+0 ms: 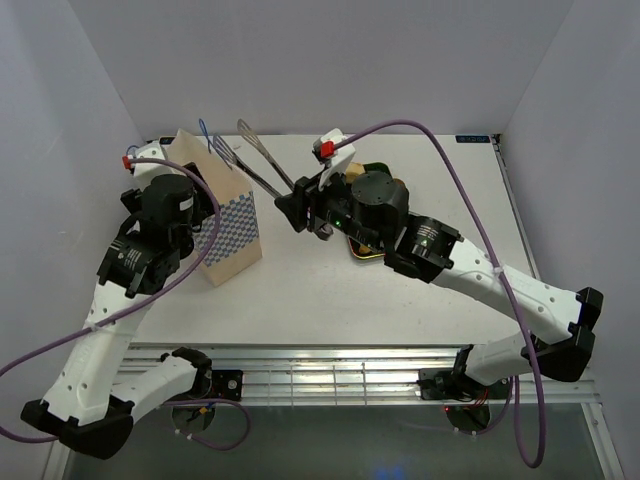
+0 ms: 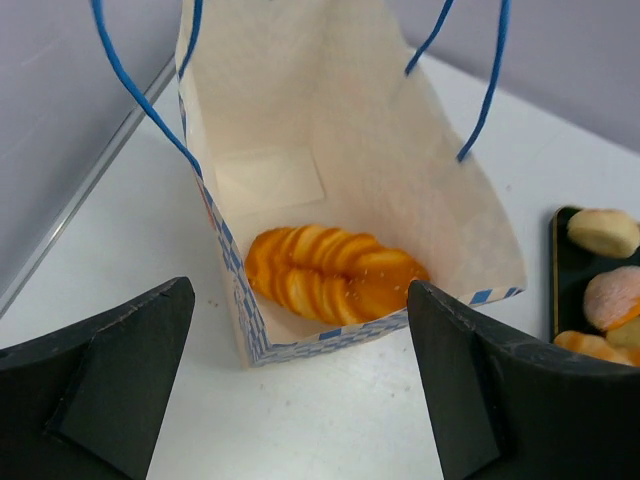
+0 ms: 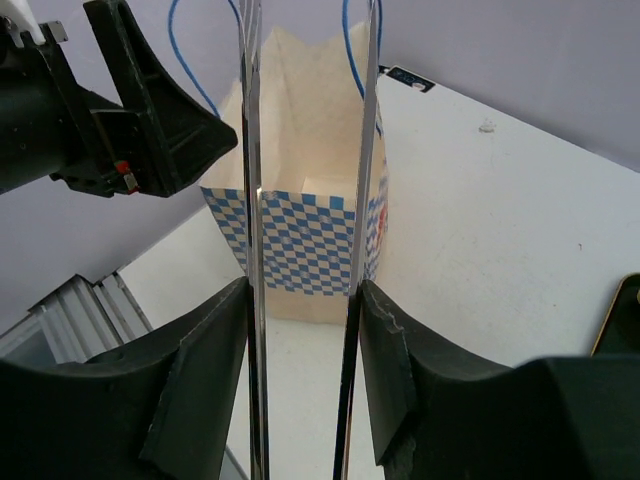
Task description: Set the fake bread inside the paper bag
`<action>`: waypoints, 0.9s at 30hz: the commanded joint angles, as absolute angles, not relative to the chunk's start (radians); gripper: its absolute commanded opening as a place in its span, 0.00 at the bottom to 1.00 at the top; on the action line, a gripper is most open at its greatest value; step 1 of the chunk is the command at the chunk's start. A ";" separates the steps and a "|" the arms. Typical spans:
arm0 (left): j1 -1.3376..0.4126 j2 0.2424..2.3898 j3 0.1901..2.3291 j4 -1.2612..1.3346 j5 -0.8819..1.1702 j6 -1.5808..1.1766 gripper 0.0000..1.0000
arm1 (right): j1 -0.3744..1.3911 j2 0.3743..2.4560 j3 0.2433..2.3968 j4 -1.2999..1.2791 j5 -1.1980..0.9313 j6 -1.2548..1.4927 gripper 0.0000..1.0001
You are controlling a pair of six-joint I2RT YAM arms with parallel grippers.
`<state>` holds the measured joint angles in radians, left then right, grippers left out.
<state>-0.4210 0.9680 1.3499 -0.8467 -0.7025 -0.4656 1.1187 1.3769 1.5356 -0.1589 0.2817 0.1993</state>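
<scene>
The right tool [image 1: 296, 208] pinches metal tongs [image 1: 262, 165] above the counter [image 1: 400, 290], and their tips reach toward the mouth of the standing paper bag [image 1: 230, 228] (checkered band at its base). From the left wrist, the left tool [image 2: 300, 290] is spread wide. A ridged loaf [image 2: 330, 272] lies at the bag's bottom, and buns [image 2: 605, 232] sit on a dark tray [image 2: 562, 280] nearby. From the right wrist, the right tool's fingers [image 3: 210, 350] press both tong arms.

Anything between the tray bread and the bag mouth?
Nothing visible on the table between tray and bag. The mouth is open, with one loaf inside. Thin blue handles arch over it. The right gripper holds tongs aimed at the bag.
</scene>
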 commanded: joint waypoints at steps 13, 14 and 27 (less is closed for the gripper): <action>-0.422 0.948 1.238 -0.945 -0.787 -0.525 0.93 | 0.940 1.200 1.341 -0.097 0.255 0.328 0.49; -0.422 0.948 1.226 -0.921 -0.788 -0.522 0.92 | 0.928 1.195 1.330 -0.097 0.249 0.330 0.49; -0.410 0.928 1.164 -0.759 -0.830 -0.454 0.89 | 0.885 1.154 1.298 -0.118 0.244 0.337 0.48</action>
